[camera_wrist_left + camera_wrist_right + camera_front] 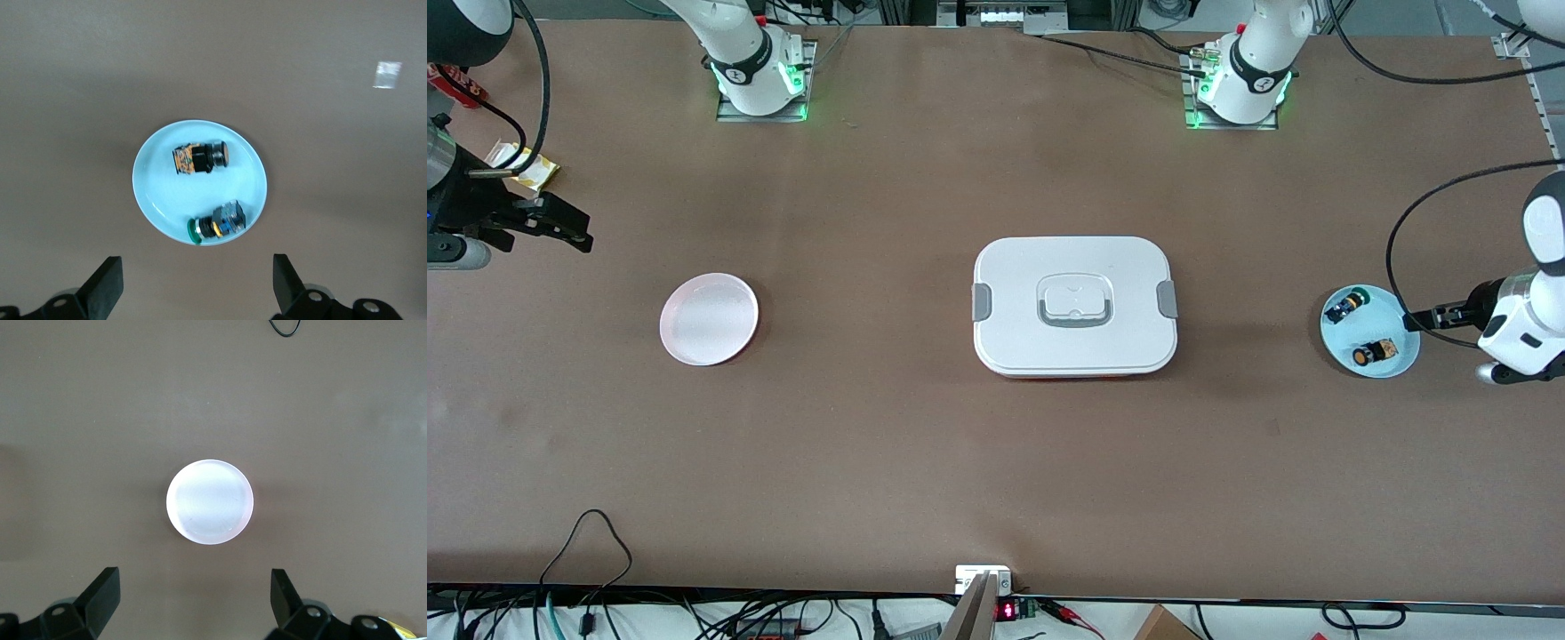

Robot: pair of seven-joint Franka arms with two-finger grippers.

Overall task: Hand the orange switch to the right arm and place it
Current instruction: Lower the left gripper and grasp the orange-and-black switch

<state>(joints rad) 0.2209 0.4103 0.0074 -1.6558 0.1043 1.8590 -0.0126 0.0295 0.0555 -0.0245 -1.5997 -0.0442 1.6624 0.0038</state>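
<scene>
The orange switch (1373,353) lies on its side on a light blue plate (1385,313) at the left arm's end of the table. In the left wrist view it (199,158) lies on the plate (163,193) beside a dark switch with a green cap (217,225). My left gripper (1416,320) hangs open and empty over the table just beside the plate (198,287). My right gripper (578,233) is open and empty over the right arm's end of the table (195,600), apart from a pale pink plate (709,318) (210,501).
A white lidded box (1074,305) with grey clips stands mid-table. The green-capped switch (1347,305) lies farther from the front camera than the orange one. A yellow packet (529,169) lies near the right arm's end. A black cable (596,533) loops at the near edge.
</scene>
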